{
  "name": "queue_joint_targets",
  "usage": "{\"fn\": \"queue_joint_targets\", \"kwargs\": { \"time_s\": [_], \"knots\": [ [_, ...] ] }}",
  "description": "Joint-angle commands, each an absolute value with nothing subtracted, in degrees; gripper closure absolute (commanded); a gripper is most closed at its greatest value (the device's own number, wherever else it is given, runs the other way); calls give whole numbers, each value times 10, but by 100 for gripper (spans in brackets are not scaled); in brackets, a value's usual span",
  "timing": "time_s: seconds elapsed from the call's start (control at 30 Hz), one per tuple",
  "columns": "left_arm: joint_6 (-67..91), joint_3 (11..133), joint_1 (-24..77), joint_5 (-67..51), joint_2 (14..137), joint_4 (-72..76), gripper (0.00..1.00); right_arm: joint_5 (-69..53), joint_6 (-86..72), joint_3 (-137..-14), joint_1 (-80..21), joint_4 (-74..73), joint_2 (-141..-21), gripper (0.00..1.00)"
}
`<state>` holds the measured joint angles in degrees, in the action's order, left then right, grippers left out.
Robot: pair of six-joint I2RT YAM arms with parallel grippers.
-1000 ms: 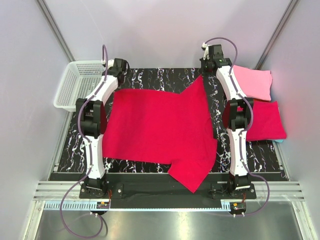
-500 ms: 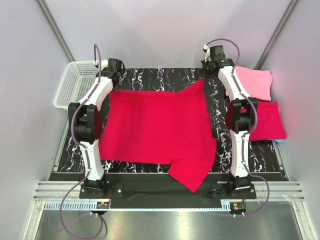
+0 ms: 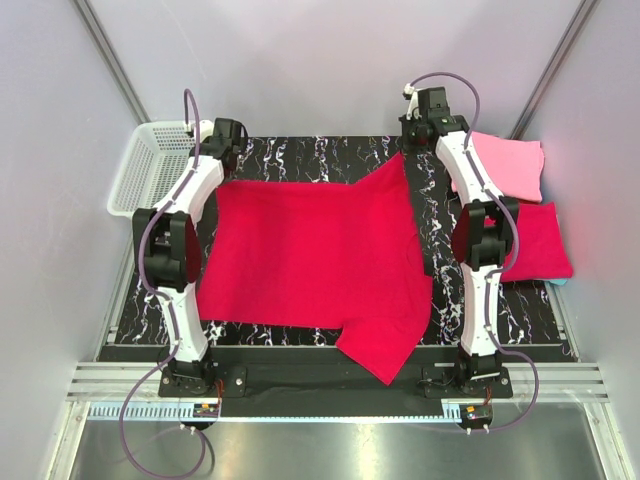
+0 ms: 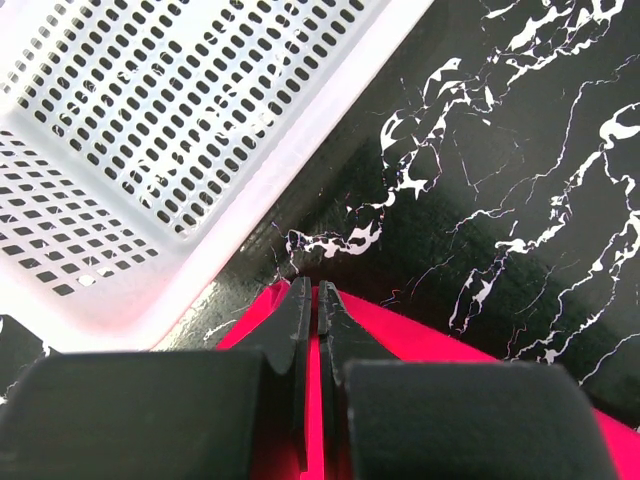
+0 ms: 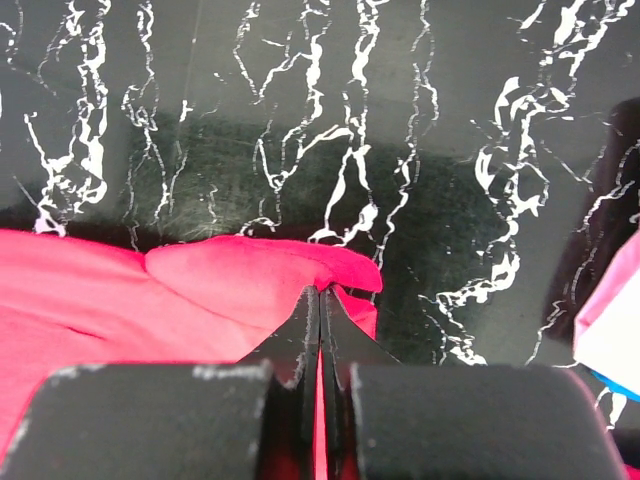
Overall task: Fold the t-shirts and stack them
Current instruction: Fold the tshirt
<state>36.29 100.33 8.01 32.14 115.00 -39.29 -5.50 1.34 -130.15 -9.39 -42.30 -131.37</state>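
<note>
A big red t-shirt (image 3: 310, 255) lay spread out on the black counter (image 3: 320, 160) with white squiggly lines, its far edge held up in the air. It sat in the middle, between the two arms. One flap of it reached past the near edge of the counter.

The left arm (image 3: 190, 190) reached out to the far left corner of the big red t-shirt. Its jaws were pressed together, pinching the edge of the red cloth. A white basket (image 3: 135, 175) with lots of little holes sat just beside that corner, at the left end of the counter.

The right arm (image 3: 470, 180) reached out to the far right corner of the same shirt. Its jaws were pressed together too, pinching the cloth there. The cloth was bunched up into a small puffy fold right at the tips.

On the right side of the counter lay a folded pink t-shirt (image 3: 510, 165), at the far end. Nearer lay a folded red t-shirt (image 3: 540, 240). A little bit of blue cloth (image 3: 562, 282) peeked out from under it at the near corner.
</note>
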Motion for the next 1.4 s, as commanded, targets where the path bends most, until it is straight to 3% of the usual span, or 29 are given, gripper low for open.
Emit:
{"fn": "queue_joint_targets", "kwargs": {
  "time_s": [0.0,0.27,0.7,1.37],
  "knots": [
    [359,1005,76,339,1114,-369,100,-57,6,-1322,-105,-419,-1316,100],
    [366,949,76,325,1074,-369,100,-20,-14,-1214,-118,-425,-1228,100],
    [383,841,76,306,1053,-367,100,42,-63,-948,-150,-422,-978,100],
    [420,762,76,287,1020,-367,100,8,-148,-779,-184,-495,-912,100]
  ]
}}
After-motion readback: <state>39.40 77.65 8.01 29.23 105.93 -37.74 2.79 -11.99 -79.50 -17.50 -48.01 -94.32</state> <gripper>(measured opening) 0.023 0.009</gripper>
